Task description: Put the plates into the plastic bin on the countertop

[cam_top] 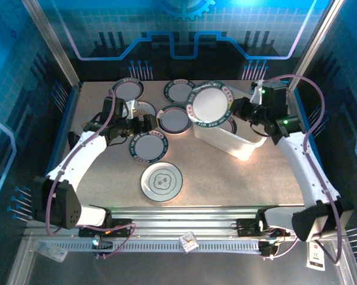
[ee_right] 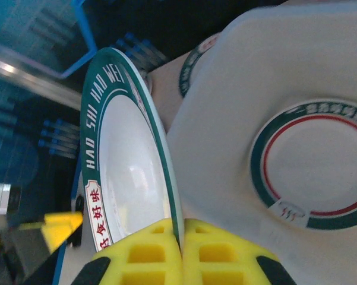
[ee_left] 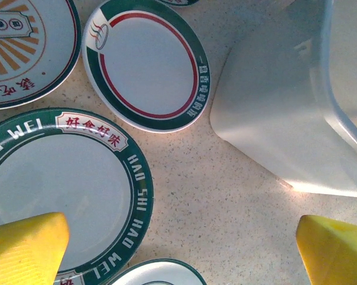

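The right gripper [ee_right: 181, 231] is clenched on the rim of a green-rimmed plate [ee_right: 128, 172]. Its yellow fingers [ee_right: 145, 255] pinch the edge from both sides and hold the plate steeply tilted at the rim of the plastic bin [cam_top: 240, 147]; whether plate and rim touch cannot be told. The bin stands at an angle in the far right part of the counter [cam_top: 226, 184], and a red-ringed plate [ee_right: 312, 163] lies flat on its floor. The left gripper [cam_top: 147, 123] hangs over the left half of the counter, its pincer released, the yellow pads [ee_left: 24, 246] spread wide with nothing between them. Beneath it lie a lettered plate [ee_left: 59, 190] and bare counter just beside the bin's wall. More plates lie loose on the counter: a dark-rimmed plate [cam_top: 128, 89] near the far left corner, an orange sunburst plate [ee_left: 18, 47], and a grey floral plate [cam_top: 161, 181] toward the near edge, well apart from the bin.
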Robot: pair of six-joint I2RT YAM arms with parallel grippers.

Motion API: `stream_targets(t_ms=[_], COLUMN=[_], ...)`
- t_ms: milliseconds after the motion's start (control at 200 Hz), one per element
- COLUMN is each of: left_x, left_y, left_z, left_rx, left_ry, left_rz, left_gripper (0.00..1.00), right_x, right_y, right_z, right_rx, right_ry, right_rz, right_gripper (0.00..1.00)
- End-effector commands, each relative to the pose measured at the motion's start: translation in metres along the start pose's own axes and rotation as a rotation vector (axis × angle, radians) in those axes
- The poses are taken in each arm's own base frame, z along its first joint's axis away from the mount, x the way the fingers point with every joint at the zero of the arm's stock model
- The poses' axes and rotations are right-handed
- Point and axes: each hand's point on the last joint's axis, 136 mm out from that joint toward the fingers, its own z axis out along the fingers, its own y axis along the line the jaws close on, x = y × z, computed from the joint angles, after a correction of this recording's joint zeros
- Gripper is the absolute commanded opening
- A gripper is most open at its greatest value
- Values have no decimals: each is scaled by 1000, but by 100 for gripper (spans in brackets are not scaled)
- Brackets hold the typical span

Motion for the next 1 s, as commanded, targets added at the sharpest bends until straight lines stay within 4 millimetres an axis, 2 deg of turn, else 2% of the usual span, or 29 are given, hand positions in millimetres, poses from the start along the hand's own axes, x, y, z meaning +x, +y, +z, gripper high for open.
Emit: stream_targets(t_ms=[0,90,285,570,720,996], left_x=[-17,-19,-23,-20,-18,-13], left_y=[-11,-10,-8,-2,1,5], left_z=[-2,2,9,15,16,19], left_rx=[38,33,18,-4,-14,-21], left_ry=[-23,-14,2,23,31,39], left_rz=[-11,-16,-26,-41,-47,-62], left_gripper=[99,99,99,99,99,99], right_x=[-26,-29,-22,5,15,16], right_y=[-4,-28,-64,-108,-125,-141], right_z=[4,12,24,50,61,63], right_rx=[-27,28,126,213,246,270], right_ry=[-40,-42,-24,17,21,-12], right_rz=[52,91,125,215,263,320], right_gripper=[1,1,1,0,1,0])
